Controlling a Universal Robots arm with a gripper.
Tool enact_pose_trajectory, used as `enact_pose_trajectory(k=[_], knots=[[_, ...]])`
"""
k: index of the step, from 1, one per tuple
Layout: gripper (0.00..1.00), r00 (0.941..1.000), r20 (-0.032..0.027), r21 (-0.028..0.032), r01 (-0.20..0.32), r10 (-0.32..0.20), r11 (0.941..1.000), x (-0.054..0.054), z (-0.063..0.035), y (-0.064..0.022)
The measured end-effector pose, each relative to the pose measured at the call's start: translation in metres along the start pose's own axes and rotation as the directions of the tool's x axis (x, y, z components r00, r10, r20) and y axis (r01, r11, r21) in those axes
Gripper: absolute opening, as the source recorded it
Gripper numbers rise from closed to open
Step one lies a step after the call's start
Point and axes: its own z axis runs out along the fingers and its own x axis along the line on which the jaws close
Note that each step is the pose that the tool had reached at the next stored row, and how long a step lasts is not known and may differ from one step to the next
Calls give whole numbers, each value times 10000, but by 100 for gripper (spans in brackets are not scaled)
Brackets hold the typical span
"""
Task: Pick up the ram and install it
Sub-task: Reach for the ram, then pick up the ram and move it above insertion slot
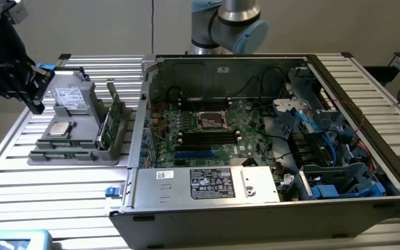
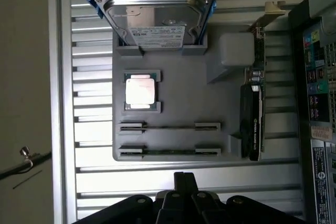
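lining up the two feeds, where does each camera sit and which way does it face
exterior view: off the arm, raised, looking down at the slatted table, open computer case and grey tray; arm and tool show.
wrist view: on the wrist, looking straight down on the grey tray's hard drive, processor, ram sticks; shut tool shows.
shared: grey tray, tool.

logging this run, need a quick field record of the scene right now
gripper: shut, empty, near the tray, touching nothing
ram: two sticks on edge in tray holders, untouched
tray: grey, also holds drive, cpu, upright card
case: open, beside the tray
motherboard: exposed inside the case
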Motion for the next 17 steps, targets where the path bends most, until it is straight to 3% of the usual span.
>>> enact_pose_trajectory(k=[4,8,17], knots=[[11,10000,0,2,7,-7,10000,16,34,-3],[11,10000,2,44,6,-6,10000,17,76,9],[11,10000,2,44,7,-7,10000,17,76,9]])
